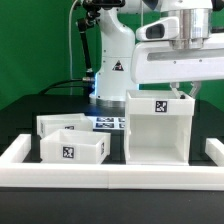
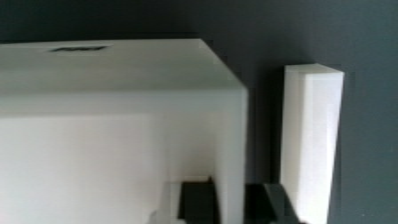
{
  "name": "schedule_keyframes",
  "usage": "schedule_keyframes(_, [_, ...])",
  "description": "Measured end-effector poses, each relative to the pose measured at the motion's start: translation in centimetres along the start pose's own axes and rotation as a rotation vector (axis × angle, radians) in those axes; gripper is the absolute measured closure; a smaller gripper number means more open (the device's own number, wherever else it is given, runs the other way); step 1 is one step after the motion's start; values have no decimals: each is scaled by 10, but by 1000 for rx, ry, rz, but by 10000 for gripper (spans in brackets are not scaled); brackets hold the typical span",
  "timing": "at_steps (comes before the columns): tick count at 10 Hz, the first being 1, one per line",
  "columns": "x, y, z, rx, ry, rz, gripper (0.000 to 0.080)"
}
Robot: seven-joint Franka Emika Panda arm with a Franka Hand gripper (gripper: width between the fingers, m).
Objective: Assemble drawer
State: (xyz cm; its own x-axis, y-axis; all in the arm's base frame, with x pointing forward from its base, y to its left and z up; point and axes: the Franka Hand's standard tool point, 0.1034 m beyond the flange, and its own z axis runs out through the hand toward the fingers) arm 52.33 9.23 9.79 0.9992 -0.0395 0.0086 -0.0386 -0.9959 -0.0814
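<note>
The tall white drawer casing (image 1: pixel 158 126) stands on the table at the exterior view's right, with a square tag on its top front edge. My gripper (image 1: pixel 185 93) is at the casing's top right edge. In the wrist view my gripper (image 2: pixel 235 186) straddles the casing's thin side wall (image 2: pixel 235 120), one dark finger (image 2: pixel 199 202) inside and the other outside, both pressed against it. Two smaller tray boxes lie at the exterior view's left: one in front (image 1: pixel 72 149) with a tag facing the camera, one behind it (image 1: pixel 64 123).
The long low white border wall (image 1: pixel 110 179) runs along the front and turns up at both ends; its right arm shows in the wrist view (image 2: pixel 313 130) beside the casing. The marker board (image 1: pixel 105 124) lies behind the trays, in front of the robot's base.
</note>
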Motion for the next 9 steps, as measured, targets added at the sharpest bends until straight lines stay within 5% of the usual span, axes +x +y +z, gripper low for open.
schedule_keyframes(2, [6, -5, 0, 2, -2, 12, 762])
schedule_keyframes(5, [38, -12, 0, 17, 16, 5, 761])
schedule_keyframes(9, [38, -14, -2, 20, 19, 147, 761])
